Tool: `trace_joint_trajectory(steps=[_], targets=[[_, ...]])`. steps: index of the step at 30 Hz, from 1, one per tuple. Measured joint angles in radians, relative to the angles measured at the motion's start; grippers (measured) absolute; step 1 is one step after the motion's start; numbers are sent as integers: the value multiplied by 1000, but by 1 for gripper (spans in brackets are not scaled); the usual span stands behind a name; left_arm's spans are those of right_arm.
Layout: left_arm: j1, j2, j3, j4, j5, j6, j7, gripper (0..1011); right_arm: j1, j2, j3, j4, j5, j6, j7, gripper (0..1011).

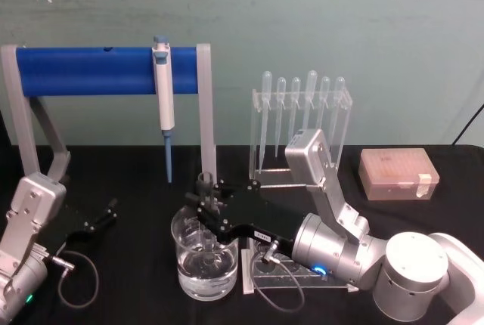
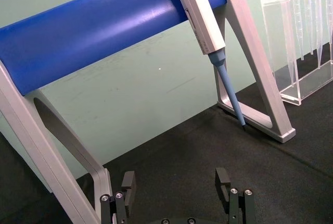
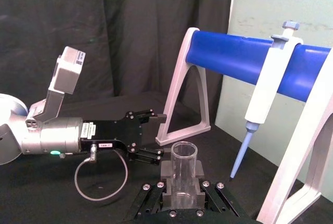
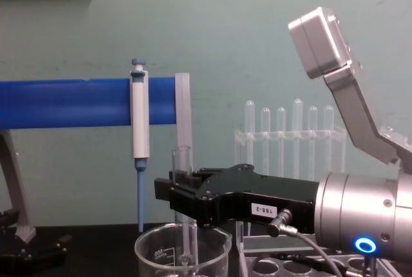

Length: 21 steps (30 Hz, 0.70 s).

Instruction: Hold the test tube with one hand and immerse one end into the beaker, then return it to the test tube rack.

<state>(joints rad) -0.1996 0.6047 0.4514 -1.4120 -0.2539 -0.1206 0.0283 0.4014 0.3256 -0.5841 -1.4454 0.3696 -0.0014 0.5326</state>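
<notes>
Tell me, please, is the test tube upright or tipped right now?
Upright: the right tool grips the test tube vertically, its lower end reaching down inside the beaker.

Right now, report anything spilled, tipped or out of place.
Nothing stands out. The right gripper holds the test tube upright, lower end in the beaker; the pipettor hangs on its stand; the left gripper sits open at left.

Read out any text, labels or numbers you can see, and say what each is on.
"188-2": white label on the right gripper, which holds the test tube.
White print on the beaker: too blurred to read.
White labels on the left gripper: too small to read.
</notes>
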Motion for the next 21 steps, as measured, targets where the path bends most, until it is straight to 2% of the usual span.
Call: trace_joint_trajectory(steps=[21], targets=[[0, 0, 0, 0, 0, 0, 0, 1000, -4, -1, 5, -2, -1, 7, -3, 228]])
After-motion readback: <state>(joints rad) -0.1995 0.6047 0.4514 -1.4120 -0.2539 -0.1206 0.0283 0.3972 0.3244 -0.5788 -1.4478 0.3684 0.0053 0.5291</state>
